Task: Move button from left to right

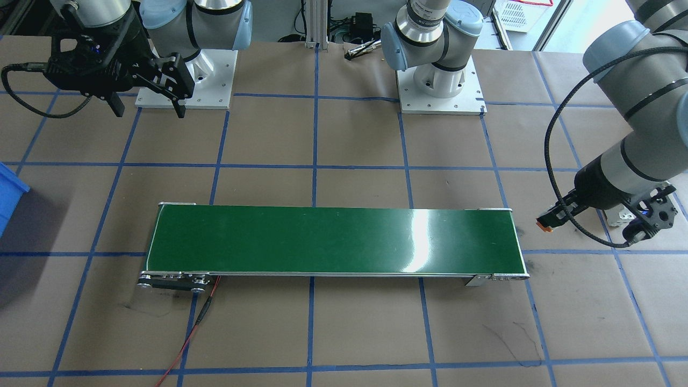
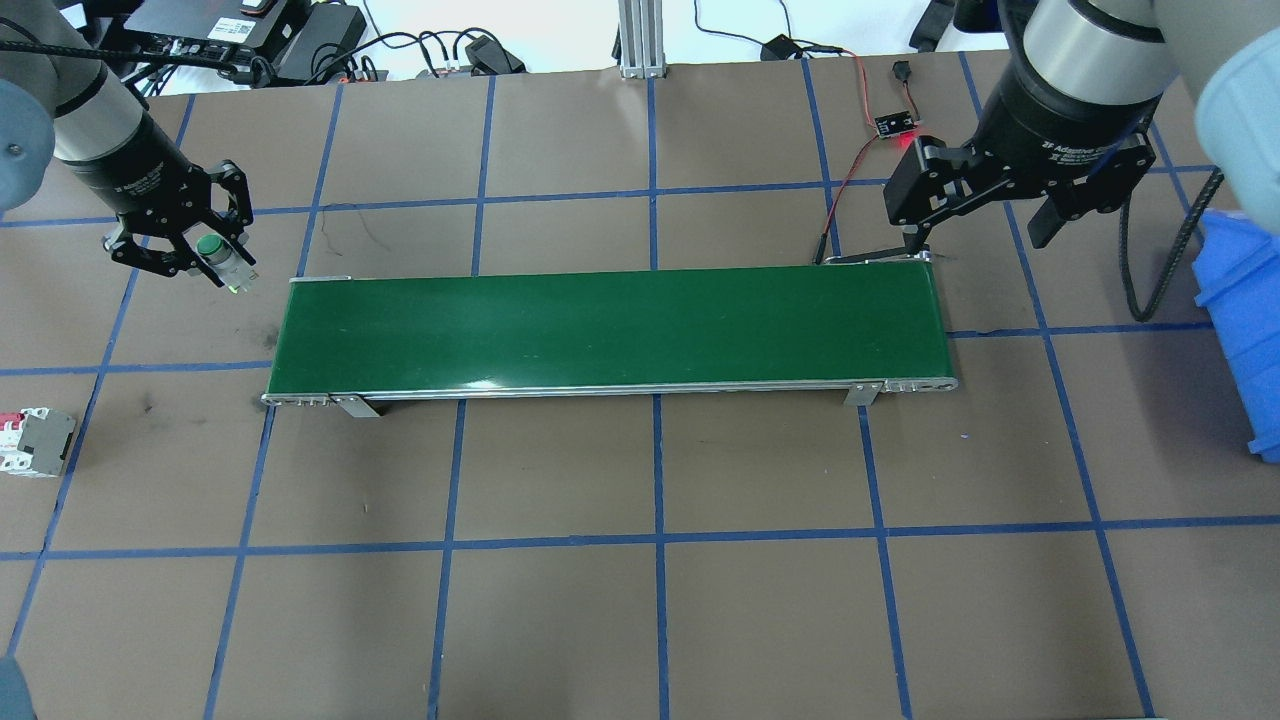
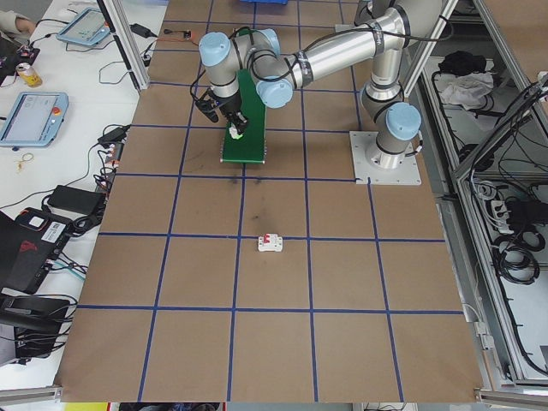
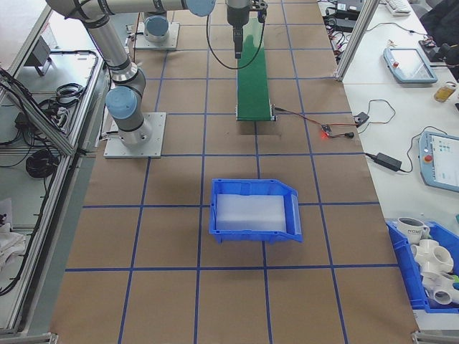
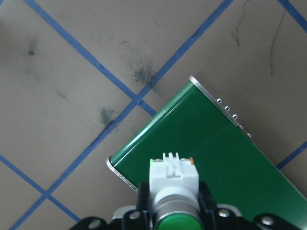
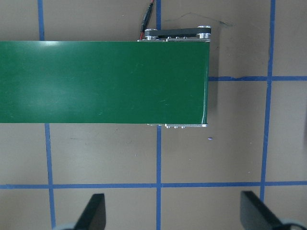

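The button (image 5: 173, 176), a small white block with a metal collar and a green cap, sits clamped between the fingers of my left gripper (image 5: 172, 194), which is shut on it. In the overhead view the left gripper (image 2: 205, 250) holds the button (image 2: 222, 262) in the air just off the left far corner of the green conveyor belt (image 2: 610, 325). The front-facing view shows the button's orange end (image 1: 545, 226). My right gripper (image 2: 975, 232) hangs open and empty over the belt's right far end, with its fingers (image 6: 93, 213) spread wide.
A white circuit breaker (image 2: 35, 440) with red toggles lies on the table at the near left. A blue bin (image 2: 1245, 320) stands beyond the belt's right end. A red wire and a small lit board (image 2: 893, 125) lie behind the belt's right end.
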Controlling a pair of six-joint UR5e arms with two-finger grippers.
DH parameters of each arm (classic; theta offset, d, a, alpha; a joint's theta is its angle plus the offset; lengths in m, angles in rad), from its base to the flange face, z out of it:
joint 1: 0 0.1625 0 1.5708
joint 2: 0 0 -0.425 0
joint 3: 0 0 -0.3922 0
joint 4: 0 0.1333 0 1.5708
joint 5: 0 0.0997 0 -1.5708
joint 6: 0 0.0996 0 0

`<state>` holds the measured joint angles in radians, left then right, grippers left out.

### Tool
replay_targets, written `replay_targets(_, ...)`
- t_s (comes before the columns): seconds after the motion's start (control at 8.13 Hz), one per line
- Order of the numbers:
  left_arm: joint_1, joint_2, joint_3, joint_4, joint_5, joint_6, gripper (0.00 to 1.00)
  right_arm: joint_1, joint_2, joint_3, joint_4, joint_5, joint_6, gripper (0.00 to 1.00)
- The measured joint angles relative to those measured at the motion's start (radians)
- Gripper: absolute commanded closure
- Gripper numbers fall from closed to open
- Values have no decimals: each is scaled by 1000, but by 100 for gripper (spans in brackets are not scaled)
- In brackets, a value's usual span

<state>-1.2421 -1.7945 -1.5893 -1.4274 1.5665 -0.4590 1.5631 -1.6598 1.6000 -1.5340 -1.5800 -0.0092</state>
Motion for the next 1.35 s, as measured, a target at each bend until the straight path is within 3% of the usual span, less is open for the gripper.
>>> replay_targets(0.25,-6,6,-37,11,-9,-289,88,0,1,1,0,0,0,0)
replay_targets(0.74,-64,6,-144,173,-11,-696,87,0,1,1,0,0,0,0)
replay_targets(1.23,-95,-6,-199,280,-15,-757,87,0,1,1,0,0,-1,0)
replay_targets(1.35,-97,-9,-205,284,-38,-759,87,0,1,2,0,1,-1,0)
